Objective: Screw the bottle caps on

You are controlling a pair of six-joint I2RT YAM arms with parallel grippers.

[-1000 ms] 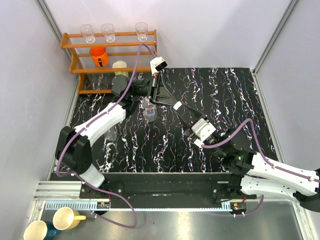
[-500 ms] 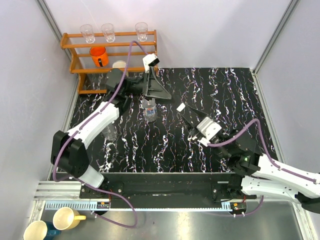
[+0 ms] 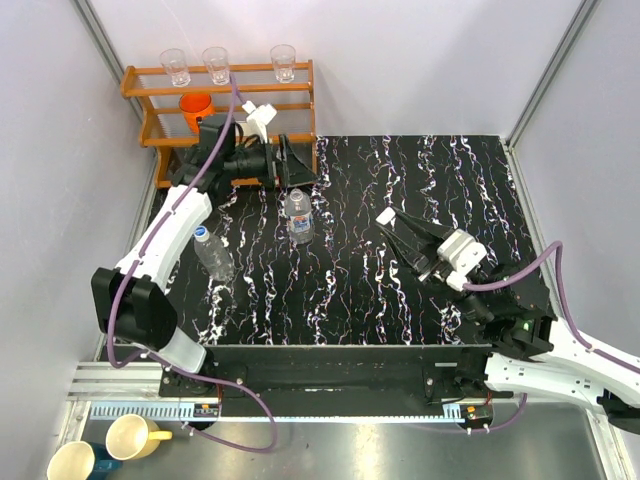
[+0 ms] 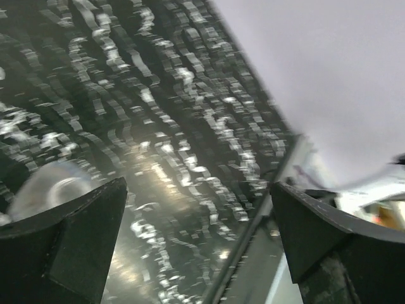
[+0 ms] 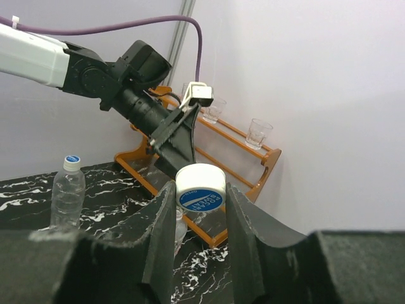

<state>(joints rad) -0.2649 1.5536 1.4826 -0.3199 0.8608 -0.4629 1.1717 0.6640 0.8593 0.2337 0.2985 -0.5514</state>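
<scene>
A white bottle cap [image 5: 200, 188] with a blue top is pinched between the fingers of my right gripper [image 5: 200, 197], which is shut on it above the right middle of the table [image 3: 392, 224]. A clear bottle [image 3: 298, 218] stands upright with a bare neck, partly hidden behind the right fingers in the right wrist view [image 5: 180, 227]. A second bottle [image 3: 213, 254] stands to the left, a blue-topped cap [image 5: 72, 159] on its neck. My left gripper [image 3: 298, 170] is open and empty by the rack, apart from both bottles [image 4: 197, 237].
An orange wooden rack [image 3: 220, 110] at the back left holds three clear glasses [image 3: 215, 64], an orange cup [image 3: 196, 108] and a pale cup. Grey walls close in the black marble table [image 3: 450, 180]. Two mugs [image 3: 135, 437] sit off the table, bottom left.
My left gripper has opened, drawn away from the cap in my right gripper and swung back left toward the rack. My right gripper, still holding the cap, has drawn to the right.
</scene>
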